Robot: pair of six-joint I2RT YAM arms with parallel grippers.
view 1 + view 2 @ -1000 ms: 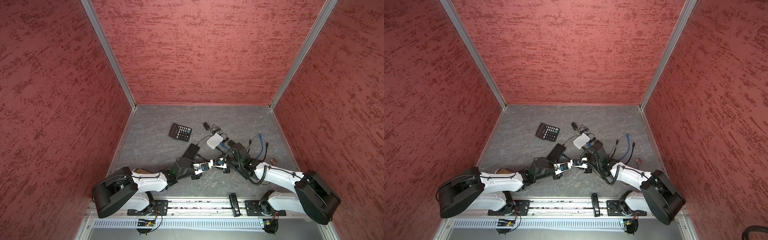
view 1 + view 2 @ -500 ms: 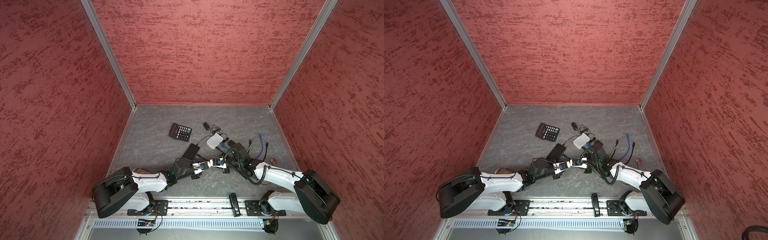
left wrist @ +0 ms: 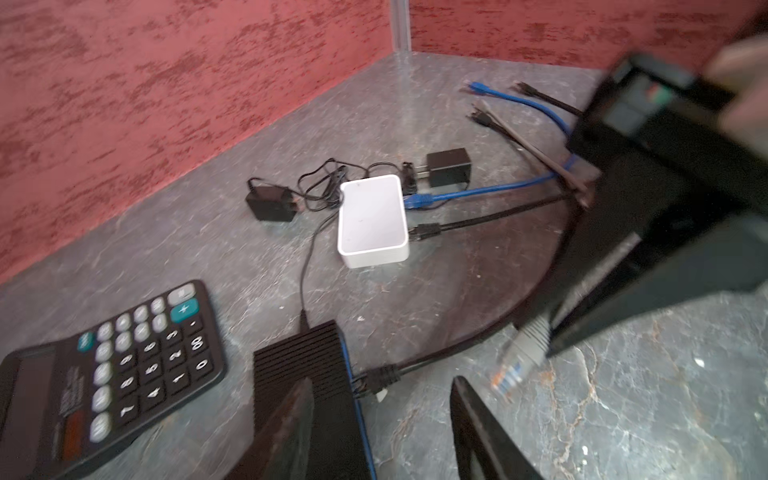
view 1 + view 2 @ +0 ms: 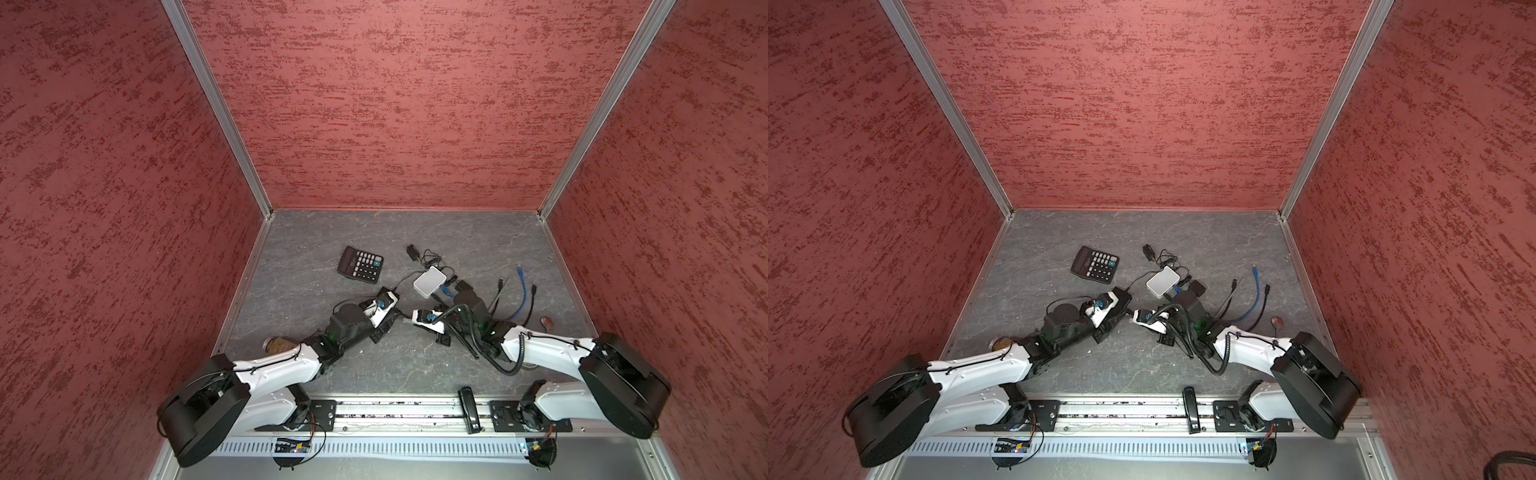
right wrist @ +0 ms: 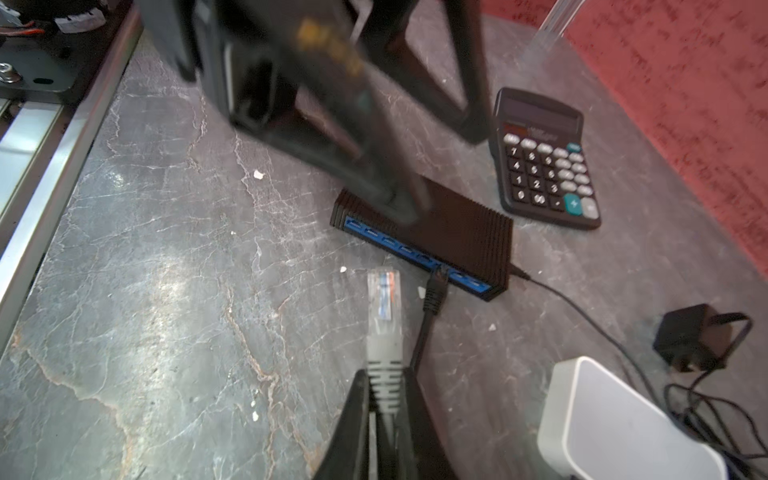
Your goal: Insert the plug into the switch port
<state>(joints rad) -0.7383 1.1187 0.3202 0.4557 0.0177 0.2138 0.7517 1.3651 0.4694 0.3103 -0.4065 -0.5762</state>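
**A:** Right pincer (image 5: 384,382) is clamped tight on the grey boot of the plug (image 5: 384,316), with the clear nose sticking out ahead of the fingers. Nothing loose there.

**B:** And the switch (image 5: 469,237)?

**A:** Flat on the bench (image 5: 166,270), straight ahead of that nose, near but not touching. Its blue port row (image 5: 407,249) faces the plug.

**B:** Square on?

**A:** Not quite, I'd say. The plug's long axis runs out along the pincer toward the blue row, but the row lies slanted across it. The wrist looks to need a turn before the push.

**B:** Which port?

**A:** A black cable (image 5: 432,299) already sits in one, just beside the plug's line. Most of the free ones lie between that cable and the left pincer (image 3: 382,379).

**B:** What's the left doing?

**A:** Jaws standing apart, holding nothing. One finger is over the switch's ribbed top, the other out on the port side, clear of the blue face. It's the nearer arm to the switch and well placed to brace it. The right one has to carry the plug in.

**B:** Risk?

**A:** An unbraced switch could slide away under the push.
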